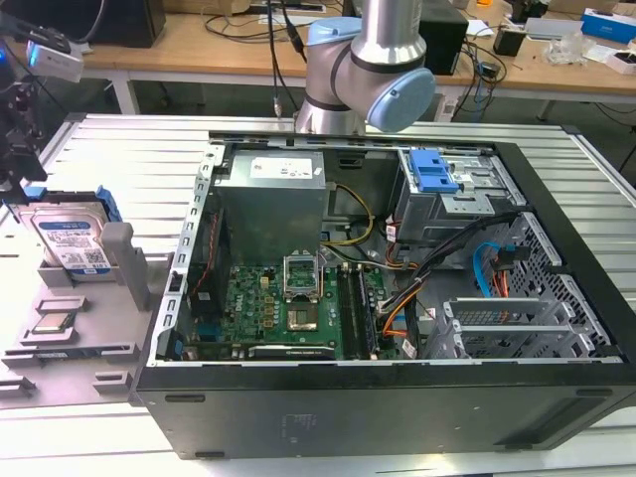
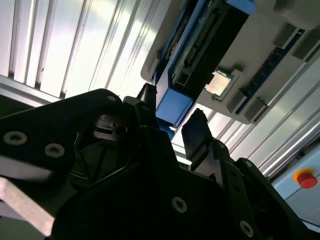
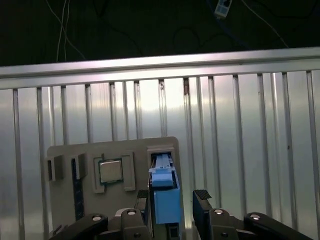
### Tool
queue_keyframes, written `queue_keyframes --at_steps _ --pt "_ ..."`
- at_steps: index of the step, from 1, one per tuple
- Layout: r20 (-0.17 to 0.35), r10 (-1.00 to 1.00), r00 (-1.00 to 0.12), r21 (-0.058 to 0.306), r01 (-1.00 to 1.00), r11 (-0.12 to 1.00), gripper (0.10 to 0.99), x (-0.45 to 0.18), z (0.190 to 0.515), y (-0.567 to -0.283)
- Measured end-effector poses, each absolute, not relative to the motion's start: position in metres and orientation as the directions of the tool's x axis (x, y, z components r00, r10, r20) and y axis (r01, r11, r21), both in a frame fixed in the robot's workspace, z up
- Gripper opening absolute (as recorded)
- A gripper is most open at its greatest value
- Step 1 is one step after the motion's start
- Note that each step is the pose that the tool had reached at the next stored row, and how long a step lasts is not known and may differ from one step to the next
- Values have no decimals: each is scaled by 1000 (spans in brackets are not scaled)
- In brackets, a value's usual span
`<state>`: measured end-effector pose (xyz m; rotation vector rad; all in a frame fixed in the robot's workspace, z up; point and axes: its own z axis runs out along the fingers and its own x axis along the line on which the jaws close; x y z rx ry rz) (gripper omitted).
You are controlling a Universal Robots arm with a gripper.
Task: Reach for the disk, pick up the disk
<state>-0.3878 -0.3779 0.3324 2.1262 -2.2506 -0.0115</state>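
The disk (image 1: 72,243) is silver with a white-and-blue label and a bright blue bracket around it; in both wrist views its edge shows blue. The holder (image 1: 119,258) under it is plain pale grey, and the square chip (image 1: 52,323) is silver. The tabletop (image 1: 129,159) is pale silver metal, striped with long parallel grooves. The pincer (image 3: 172,197) is matte black. The computer case (image 1: 397,407) is black outside, with a green circuit board (image 1: 263,308), a blue latch (image 1: 432,171), orange cables (image 1: 386,318) and a yellow cable (image 1: 365,211) inside. The arm (image 1: 383,60) is silver with pale blue caps.
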Motion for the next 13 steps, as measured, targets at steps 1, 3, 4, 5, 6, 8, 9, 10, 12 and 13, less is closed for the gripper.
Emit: queue_keyframes --at_steps 1,3,4,5,6,8,9,10,12,13 --pt "29 -998 -55 37 -998 56 482 -387 330 -378" --pt "32 -998 -52 37 -998 53 482 -385 326 -378" --pt "33 -998 -50 37 -998 51 482 -384 324 -378" --pt "34 -998 -48 37 -998 49 482 -383 320 -378" --pt "34 -998 -47 37 -998 48 482 -383 317 -378" --pt "34 -998 -46 37 -998 47 482 -383 313 -378" --pt "34 -998 -45 37 -998 46 482 -383 310 -378" --pt "34 -998 -44 37 -998 45 482 -383 307 -378" --pt "34 -999 -43 37 -998 44 482 -383 303 -378" --pt "34 -999 -42 37 -998 43 482 -383 301 -378"
